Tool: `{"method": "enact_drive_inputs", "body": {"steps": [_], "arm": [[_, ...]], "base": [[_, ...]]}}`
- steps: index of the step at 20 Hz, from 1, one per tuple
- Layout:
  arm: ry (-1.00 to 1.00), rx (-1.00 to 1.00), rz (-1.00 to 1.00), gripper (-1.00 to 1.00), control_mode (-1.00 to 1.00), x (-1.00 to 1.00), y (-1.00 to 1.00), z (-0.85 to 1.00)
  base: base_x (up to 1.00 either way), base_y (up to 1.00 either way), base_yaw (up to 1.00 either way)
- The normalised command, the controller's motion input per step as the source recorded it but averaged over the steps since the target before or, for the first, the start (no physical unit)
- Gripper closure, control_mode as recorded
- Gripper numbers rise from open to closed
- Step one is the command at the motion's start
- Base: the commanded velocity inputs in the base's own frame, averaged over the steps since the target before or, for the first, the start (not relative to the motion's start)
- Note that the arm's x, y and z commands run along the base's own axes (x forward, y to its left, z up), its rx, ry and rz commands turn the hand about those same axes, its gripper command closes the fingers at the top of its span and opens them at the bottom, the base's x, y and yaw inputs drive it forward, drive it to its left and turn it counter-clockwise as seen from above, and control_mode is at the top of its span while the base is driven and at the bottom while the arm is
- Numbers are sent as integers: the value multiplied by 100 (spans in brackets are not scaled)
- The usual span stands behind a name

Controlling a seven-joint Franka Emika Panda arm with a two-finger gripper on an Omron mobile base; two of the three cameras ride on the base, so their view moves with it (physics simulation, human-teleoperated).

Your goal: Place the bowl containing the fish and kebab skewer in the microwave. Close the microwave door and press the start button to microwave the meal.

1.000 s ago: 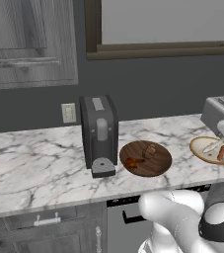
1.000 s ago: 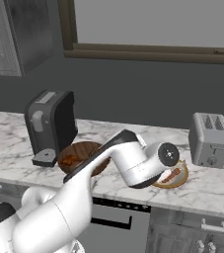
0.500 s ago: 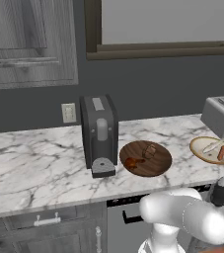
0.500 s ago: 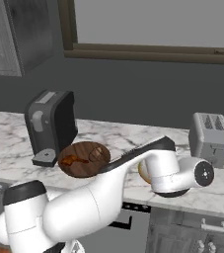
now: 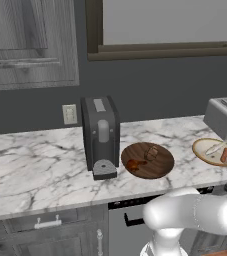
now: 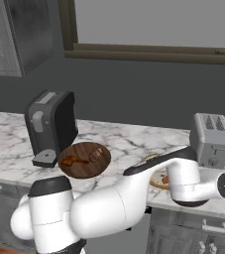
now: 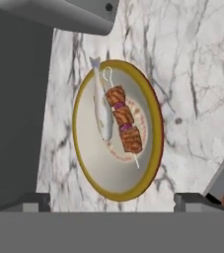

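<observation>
Home kitchen, rendered. Shown by a marble counter (image 5: 30, 165) carrying a coffee machine (image 5: 101, 135), a toaster (image 5: 225, 118) and a wooden dish (image 5: 147, 160); grey cabinets (image 5: 32, 42) are mounted above, drawers (image 5: 45, 227) fitted below, a wall socket (image 5: 69, 114) behind.

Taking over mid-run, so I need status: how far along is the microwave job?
Early stage. Done: nothing, judging by the bowl, which sits on the marble counter beside the toaster, with the fish and skewer inside. In hand: the gripper hovers open above the bowl, not gripping it. Left: grasp the bowl, load it into the microwave, shut the door, press start.
</observation>
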Motion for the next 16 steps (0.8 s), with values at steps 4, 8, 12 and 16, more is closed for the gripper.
{"method": "enact_drive_inputs", "body": {"steps": [4,8,12,16], "arm": [[7,1,-2,-100,-100,8,0,-26],[0,8,-3,-100,-100,18,0,-39],[0,12,-3,-100,-100,19,0,-42],[0,15,-2,-100,-100,18,0,-30]], "base": [[0,0,0],[0,0,0],[0,0,0],[0,0,0]]}}
